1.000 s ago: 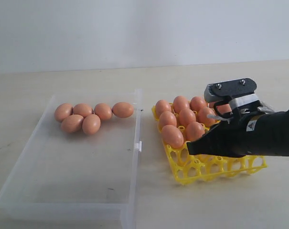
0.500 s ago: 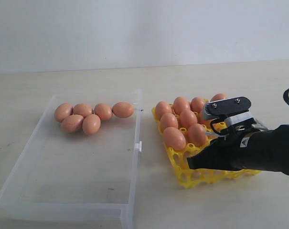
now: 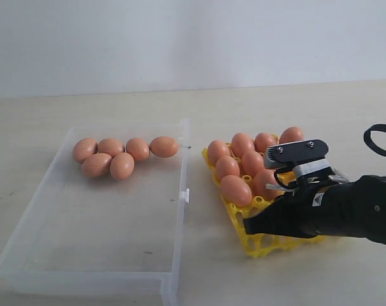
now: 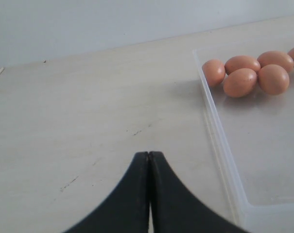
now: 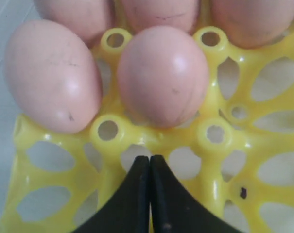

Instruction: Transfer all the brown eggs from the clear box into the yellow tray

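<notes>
- The right arm enters from the right edge of the exterior view as a thick black forearm. It lies low and nearly level over the near right part of the yellow tray.
- A grey and black camera mount sits on top of its wrist, in front of the tray's back rows.
- The right gripper points left and slightly down, with its tips down on the near cells of the tray.
- In the right wrist view its black jaws are pressed together with nothing between them. They push against bare yellow lattice, just short of one of the brown eggs seated in a cell.
- Eight eggs show in the tray, filling its far and left cells.
- Six more eggs lie clustered, touching one another, at the far end of the clear box, which sits left of the tray on the pale table.
- The left gripper appears only in its own wrist view. Its jaws are closed tight and empty above bare table, just outside the box wall.
</notes>
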`<action>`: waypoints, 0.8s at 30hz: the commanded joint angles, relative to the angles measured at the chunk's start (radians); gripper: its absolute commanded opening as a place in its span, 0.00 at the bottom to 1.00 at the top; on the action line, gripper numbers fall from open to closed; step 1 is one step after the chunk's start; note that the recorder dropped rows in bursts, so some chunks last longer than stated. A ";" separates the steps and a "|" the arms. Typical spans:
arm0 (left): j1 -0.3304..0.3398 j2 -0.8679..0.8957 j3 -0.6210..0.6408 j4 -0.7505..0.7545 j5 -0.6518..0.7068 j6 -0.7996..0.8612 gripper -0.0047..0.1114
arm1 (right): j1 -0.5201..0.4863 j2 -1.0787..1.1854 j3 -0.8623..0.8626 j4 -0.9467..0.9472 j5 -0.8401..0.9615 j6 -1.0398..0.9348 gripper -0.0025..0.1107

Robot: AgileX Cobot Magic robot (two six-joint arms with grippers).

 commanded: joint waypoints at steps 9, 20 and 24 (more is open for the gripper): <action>-0.005 -0.006 -0.004 -0.001 -0.006 -0.005 0.04 | 0.085 -0.001 -0.051 0.008 0.015 0.011 0.02; -0.005 -0.006 -0.004 -0.001 -0.006 -0.005 0.04 | 0.085 -0.003 -0.091 0.008 0.061 0.011 0.02; -0.005 -0.006 -0.004 -0.001 -0.006 -0.005 0.04 | 0.085 -0.006 -0.091 0.008 0.061 0.011 0.02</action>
